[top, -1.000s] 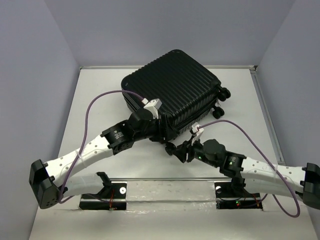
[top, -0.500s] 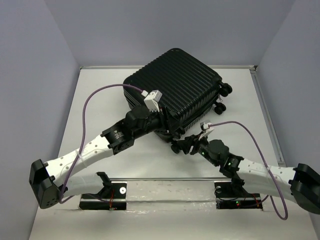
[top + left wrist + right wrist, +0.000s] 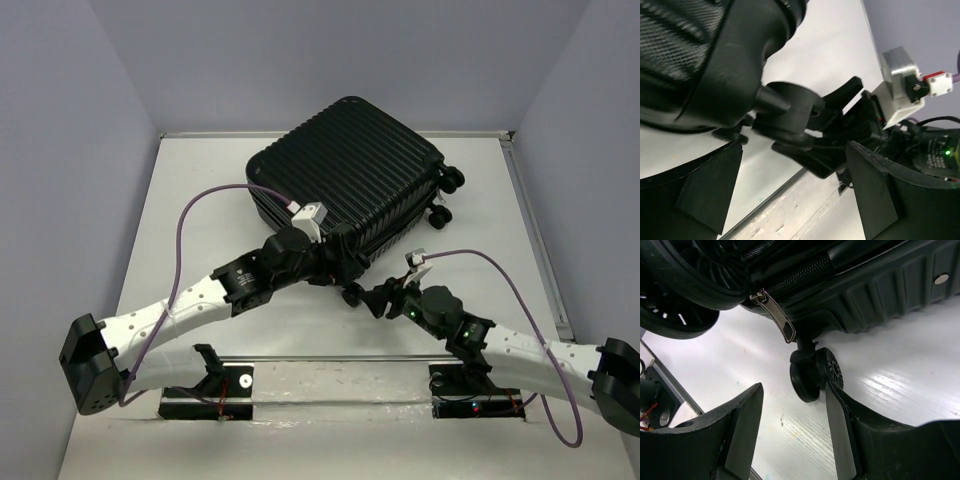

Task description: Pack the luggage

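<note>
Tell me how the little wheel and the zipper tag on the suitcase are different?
The caster wheel is round and chunky, while the zipper pull is a thin, flat strip. The caster wheel rests on the table, but the zipper pull dangles from the zipper at the seam. The caster wheel sits on a short stem under the shell. Both are attached to the black luggage.

Bright even light; soft shadows; wrist foregrounds blurred.

Luggage [image 3: 350,170] lies far back on the table [image 3: 200,200], left pincer [image 3: 345,266], right pincer [image 3: 378,298] before it
</note>
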You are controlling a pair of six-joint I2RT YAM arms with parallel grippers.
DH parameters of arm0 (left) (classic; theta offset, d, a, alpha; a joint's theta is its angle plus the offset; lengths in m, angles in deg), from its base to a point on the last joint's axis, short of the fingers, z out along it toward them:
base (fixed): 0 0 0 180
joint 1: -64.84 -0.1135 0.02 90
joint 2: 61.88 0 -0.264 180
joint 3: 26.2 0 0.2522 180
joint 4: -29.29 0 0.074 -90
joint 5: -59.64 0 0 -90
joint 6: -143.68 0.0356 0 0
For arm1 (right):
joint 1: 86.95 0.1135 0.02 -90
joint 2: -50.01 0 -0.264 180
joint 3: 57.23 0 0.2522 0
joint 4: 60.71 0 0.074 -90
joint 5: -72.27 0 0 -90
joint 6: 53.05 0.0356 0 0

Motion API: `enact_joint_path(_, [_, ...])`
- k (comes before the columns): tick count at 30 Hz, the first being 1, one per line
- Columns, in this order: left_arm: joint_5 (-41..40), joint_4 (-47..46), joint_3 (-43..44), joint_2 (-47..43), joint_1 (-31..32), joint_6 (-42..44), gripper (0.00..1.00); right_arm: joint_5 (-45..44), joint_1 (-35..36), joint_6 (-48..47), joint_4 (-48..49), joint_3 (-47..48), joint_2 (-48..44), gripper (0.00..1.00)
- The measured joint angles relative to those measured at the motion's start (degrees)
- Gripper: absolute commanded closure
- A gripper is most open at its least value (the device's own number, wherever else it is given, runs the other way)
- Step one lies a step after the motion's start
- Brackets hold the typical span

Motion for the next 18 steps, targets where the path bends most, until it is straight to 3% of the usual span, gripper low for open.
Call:
enact_joint_path(9, [1.7, -9.8, 0.0, 9.4, 1.2, -4.3, 0.05, 0.0, 0.0, 1.3, -0.5, 0.0, 3.9, 0.42])
enact_joint_path(18, [-2.8, -16.9, -2.4, 10.5, 1.9, -10.0, 0.05, 0.3, 0.0, 1.9, 0.8, -0.4, 4.0, 0.41])
